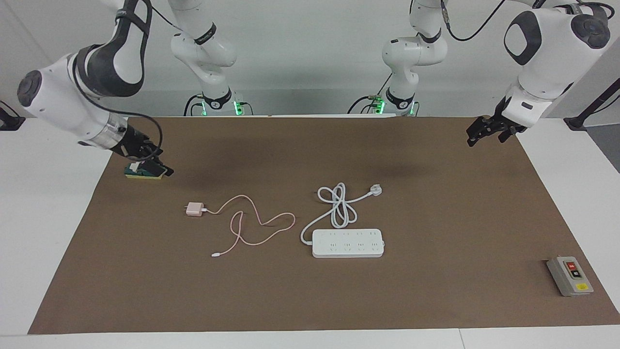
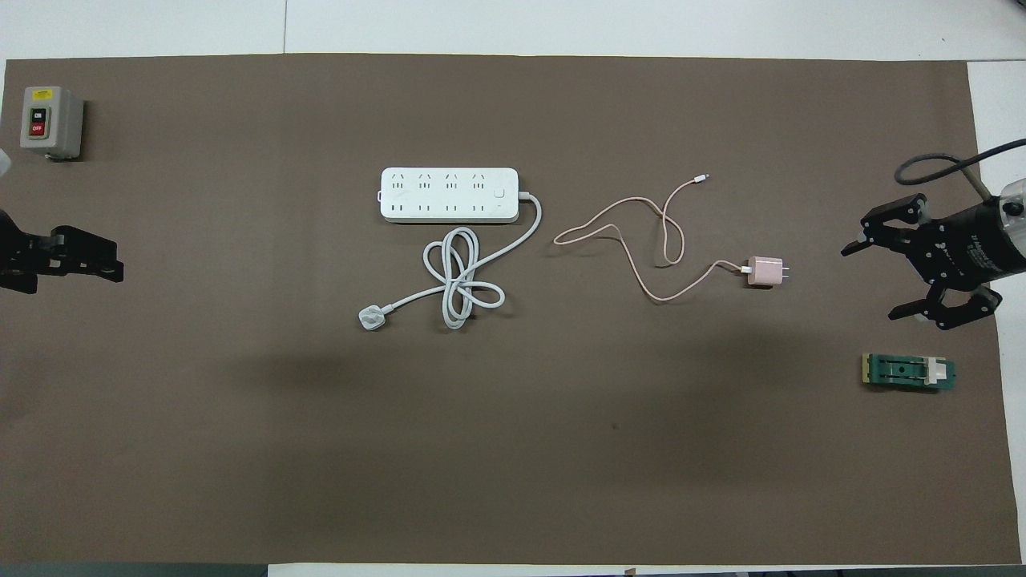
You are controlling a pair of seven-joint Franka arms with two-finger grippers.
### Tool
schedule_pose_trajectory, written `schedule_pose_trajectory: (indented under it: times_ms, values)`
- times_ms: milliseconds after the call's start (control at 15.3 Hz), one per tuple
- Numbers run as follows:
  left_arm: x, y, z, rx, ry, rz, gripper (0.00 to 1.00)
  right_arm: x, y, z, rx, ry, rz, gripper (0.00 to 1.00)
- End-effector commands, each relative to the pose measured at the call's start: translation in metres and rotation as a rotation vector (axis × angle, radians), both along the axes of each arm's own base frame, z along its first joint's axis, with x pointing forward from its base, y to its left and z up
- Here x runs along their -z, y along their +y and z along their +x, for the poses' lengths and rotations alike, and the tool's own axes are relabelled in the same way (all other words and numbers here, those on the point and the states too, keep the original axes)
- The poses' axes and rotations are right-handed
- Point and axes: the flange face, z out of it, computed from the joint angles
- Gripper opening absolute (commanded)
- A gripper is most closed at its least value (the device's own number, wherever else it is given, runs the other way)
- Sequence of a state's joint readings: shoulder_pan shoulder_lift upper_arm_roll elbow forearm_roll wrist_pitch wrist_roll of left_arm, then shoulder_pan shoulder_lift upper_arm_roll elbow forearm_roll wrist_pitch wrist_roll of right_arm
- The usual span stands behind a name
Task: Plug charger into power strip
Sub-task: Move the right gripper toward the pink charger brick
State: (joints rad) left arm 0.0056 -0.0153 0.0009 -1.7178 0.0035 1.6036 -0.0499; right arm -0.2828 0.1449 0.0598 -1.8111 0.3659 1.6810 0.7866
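Brown paper is covering the desk, and the charger [image 1: 195, 209] is lying on it toward the right arm's end, its 2 prongs pointing at that end's edge and its pink cable [image 1: 252, 228] trailing toward the power strip [image 1: 348, 243] in the middle. The right gripper [image 2: 922, 276] is hanging with jaws spread over the desk's right-arm edge, near a green fixture [image 2: 908, 372], so this arm is clearly nearer. The left gripper [image 1: 487, 131] is waiting at the other end; its jaws are open.
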Motion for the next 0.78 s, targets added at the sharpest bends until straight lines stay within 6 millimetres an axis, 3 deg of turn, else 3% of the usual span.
schedule_pose_trajectory:
  times_ms: [0,131,261,522,718]
  values:
    - [-0.004,0.002,-0.003,0.002,-0.015,-0.010,1.00,0.030,-0.012,0.004,0.143,0.037,0.056,1.00]
    - [-0.004,0.002,-0.003,0.002,-0.015,-0.010,1.00,0.075,-0.026,0.013,0.213,0.093,0.128,1.00]
    - [-0.004,0.002,-0.003,0.002,-0.015,-0.010,1.00,0.105,-0.024,0.028,0.261,0.099,0.140,1.00]
    - [-0.004,0.001,-0.003,0.003,-0.015,-0.010,1.00,0.151,-0.013,0.038,0.335,0.124,0.203,1.00]
    - [-0.004,0.002,-0.003,0.002,-0.015,-0.010,1.00,0.163,-0.008,0.035,0.321,0.168,0.215,1.00]
